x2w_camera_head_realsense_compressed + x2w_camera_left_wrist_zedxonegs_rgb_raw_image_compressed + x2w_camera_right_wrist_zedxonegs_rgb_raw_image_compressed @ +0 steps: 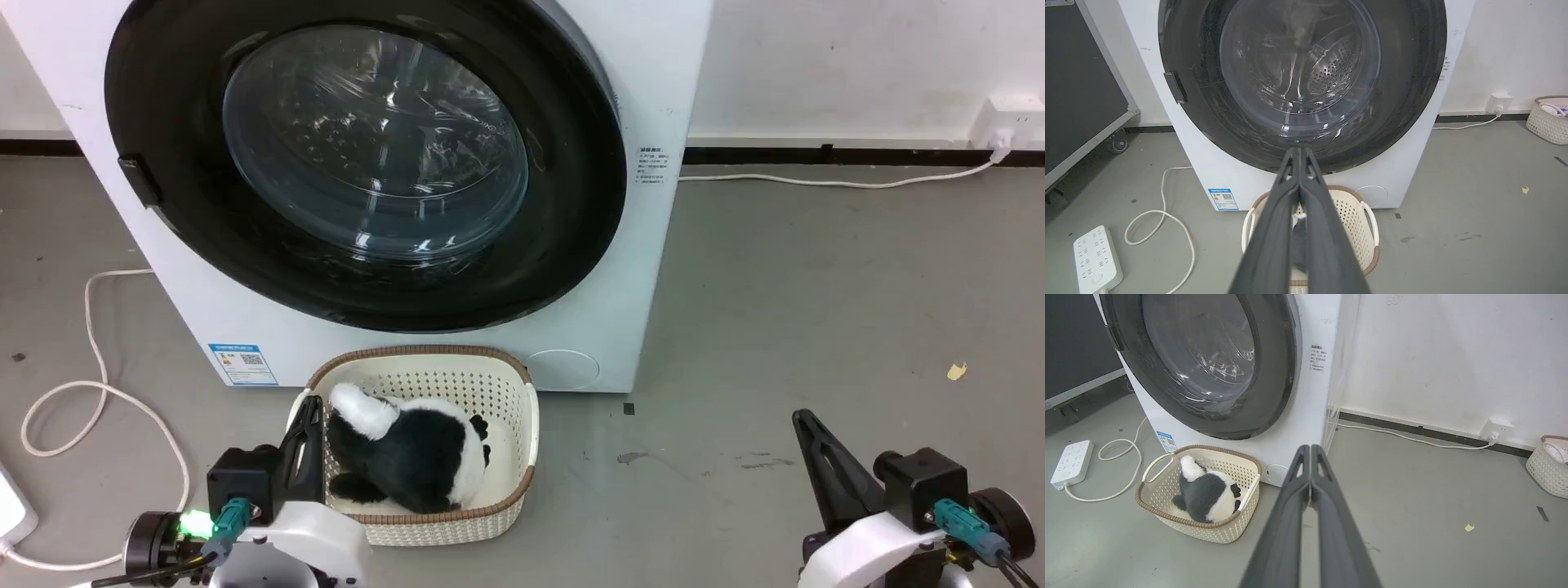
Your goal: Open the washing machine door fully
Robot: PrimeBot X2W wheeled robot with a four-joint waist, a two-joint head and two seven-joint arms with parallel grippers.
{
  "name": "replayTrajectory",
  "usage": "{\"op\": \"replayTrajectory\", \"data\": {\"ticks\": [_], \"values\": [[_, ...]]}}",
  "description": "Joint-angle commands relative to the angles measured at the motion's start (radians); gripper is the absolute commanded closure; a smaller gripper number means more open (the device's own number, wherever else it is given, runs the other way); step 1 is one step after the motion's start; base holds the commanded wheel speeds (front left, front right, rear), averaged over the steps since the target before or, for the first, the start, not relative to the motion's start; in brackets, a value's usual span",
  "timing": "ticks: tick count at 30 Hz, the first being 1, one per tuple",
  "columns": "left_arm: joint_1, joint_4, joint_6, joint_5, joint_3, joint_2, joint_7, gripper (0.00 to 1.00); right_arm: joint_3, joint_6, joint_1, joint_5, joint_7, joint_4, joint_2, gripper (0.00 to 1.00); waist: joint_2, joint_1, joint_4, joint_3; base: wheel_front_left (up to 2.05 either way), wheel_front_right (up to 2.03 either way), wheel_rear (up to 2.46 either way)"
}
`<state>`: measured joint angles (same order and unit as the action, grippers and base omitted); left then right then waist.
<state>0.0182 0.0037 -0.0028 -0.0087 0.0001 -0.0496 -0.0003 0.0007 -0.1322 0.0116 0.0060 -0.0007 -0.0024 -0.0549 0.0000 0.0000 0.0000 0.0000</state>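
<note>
Head view: large round glossy black washing machine door [571, 204] with domed clear glass window, from 10 to 1 o'clock, flush against the white machine front [637, 310]. One small black handle tab [139, 180] at the door's 9 o'clock. Just below the door, on the grey floor [775, 286], one cream perforated plastic basket with brown rim [522, 408], with one black-and-white plush toy [408, 449] inside. Left gripper [313, 404] at 7 o'clock beside the basket's left handle, jaws pressed together, holding nothing. Right gripper [804, 418] at 5 o'clock above bare floor, jaws likewise together and empty.

Left wrist view: closed jaws pointing at the door's lower edge, basket beneath at 6 o'clock. One white power strip [1096, 259] at 8 o'clock, one looping white cable [1167, 220], one black wheeled case [1081, 81] at 9 o'clock. One second cream basket [1549, 122] at 3 o'clock by the wall.

Right wrist view: door at 11 o'clock, first basket at 8 o'clock, one yellow scrap [1469, 527] at 4 o'clock.
</note>
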Motion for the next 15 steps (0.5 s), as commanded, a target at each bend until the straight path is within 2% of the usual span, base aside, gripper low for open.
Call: {"op": "replayTrajectory", "data": {"ticks": [1, 15], "values": [[-0.018, -0.004, 0.003, 0.009, 0.0, -0.001, 0.0, 1.0, -0.001, 0.002, -0.012, -0.006, 0.001, 0.002, 0.005, 1.0, 0.0, 0.0, 0.0, 0.0, 0.0, 0.0, 0.0], [-0.018, -0.004, 0.003, 0.009, 0.0, -0.001, 0.0, 1.0, -0.001, 0.002, -0.012, -0.006, 0.001, 0.002, 0.005, 1.0, 0.0, 0.0, 0.0, 0.0, 0.0, 0.0, 0.0]]}}
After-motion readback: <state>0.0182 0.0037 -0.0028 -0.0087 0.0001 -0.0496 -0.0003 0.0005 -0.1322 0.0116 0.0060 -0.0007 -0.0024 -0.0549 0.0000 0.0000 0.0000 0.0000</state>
